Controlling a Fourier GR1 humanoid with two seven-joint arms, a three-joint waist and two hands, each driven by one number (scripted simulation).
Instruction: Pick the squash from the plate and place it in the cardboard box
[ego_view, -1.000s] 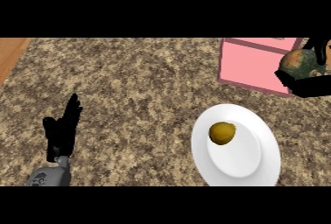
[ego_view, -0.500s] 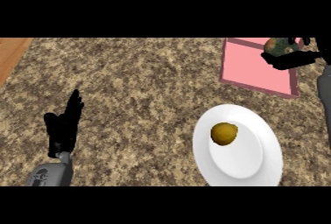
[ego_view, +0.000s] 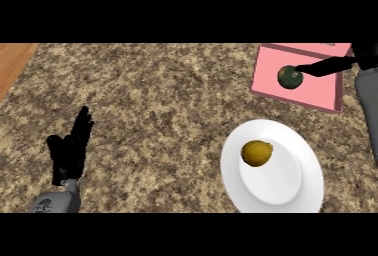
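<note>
A speckled brown granite counter fills the view, with what seems a wooden strip at upper left.

Kitchen setting. Speckled brown granite-look table fills view; strip of wood at upper left edge. White plate with yellow-brown round food item on it; pink box holds dark green squash.

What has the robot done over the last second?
The right hand carried the green squash leftward over the pink box and opened; the squash now lies inside, fingers straight beside it. The left hand, the plate and the yellow fruit on it stayed put.
</note>
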